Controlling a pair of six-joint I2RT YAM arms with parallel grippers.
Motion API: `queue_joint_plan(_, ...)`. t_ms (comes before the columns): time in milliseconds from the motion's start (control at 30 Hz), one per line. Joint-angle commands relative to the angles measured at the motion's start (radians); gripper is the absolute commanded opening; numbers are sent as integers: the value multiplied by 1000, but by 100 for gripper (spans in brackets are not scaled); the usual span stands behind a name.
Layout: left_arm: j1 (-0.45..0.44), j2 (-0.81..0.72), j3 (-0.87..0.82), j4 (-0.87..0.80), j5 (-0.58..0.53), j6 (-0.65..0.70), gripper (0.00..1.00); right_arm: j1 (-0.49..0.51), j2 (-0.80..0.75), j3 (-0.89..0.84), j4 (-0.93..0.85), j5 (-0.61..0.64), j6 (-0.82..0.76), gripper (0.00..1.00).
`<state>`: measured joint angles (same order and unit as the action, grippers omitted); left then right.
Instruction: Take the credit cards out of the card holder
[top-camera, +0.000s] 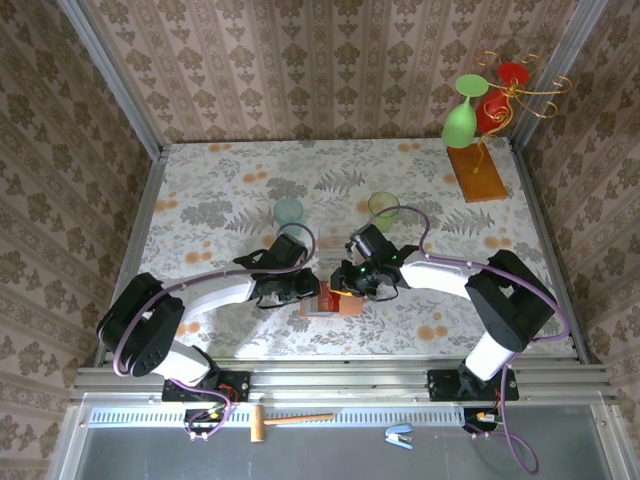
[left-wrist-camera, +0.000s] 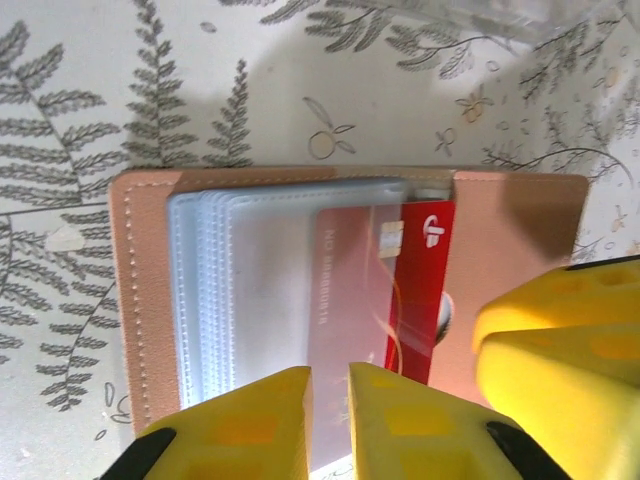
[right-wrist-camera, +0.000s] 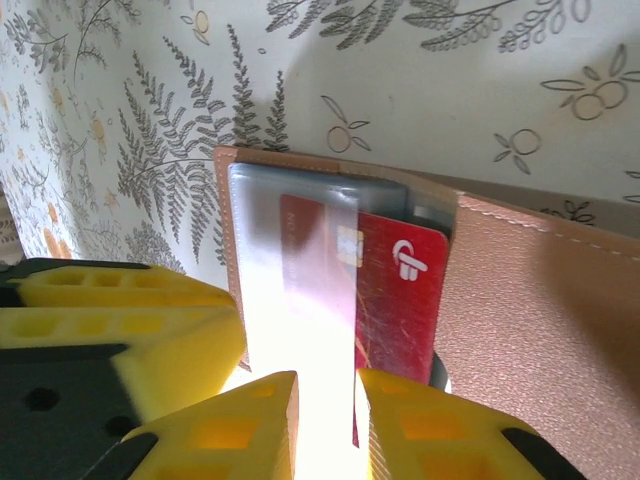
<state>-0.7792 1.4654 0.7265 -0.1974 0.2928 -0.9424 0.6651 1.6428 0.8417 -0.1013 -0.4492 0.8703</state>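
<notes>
The card holder (top-camera: 322, 303) lies open near the table's front middle: tan leather (left-wrist-camera: 140, 300) (right-wrist-camera: 540, 300) with clear plastic sleeves (left-wrist-camera: 250, 290) (right-wrist-camera: 290, 280). One of the credit cards, a red one (left-wrist-camera: 428, 280) (right-wrist-camera: 400, 300), sticks partway out of a sleeve toward the right. My left gripper (top-camera: 312, 290) (left-wrist-camera: 330, 385) is closing on the near edge of that sleeve. My right gripper (top-camera: 346, 290) (right-wrist-camera: 327, 390) is nearly shut, with the red card's lower edge running into its narrow gap beside the sleeve. The two grippers sit side by side, almost touching; the right one's finger (left-wrist-camera: 560, 350) shows in the left wrist view.
A pale green cup (top-camera: 288, 211) and a yellow-green cup (top-camera: 383, 206) stand just behind the grippers. At the back right is a glass stand on a wooden base (top-camera: 476, 172) holding a green glass (top-camera: 461, 118) and red glasses (top-camera: 492, 108). A hammer (top-camera: 290, 420) lies below the table's front rail.
</notes>
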Motion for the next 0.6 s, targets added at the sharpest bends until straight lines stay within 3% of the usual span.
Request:
queue_joint_plan(0,-3,-9,28,-21,20,10,16,-15,-12,-29,36,-26,16,21)
queue_joint_plan(567,14,67,-8,2,59,17,13,-42,33,-72,59,-44,11,21)
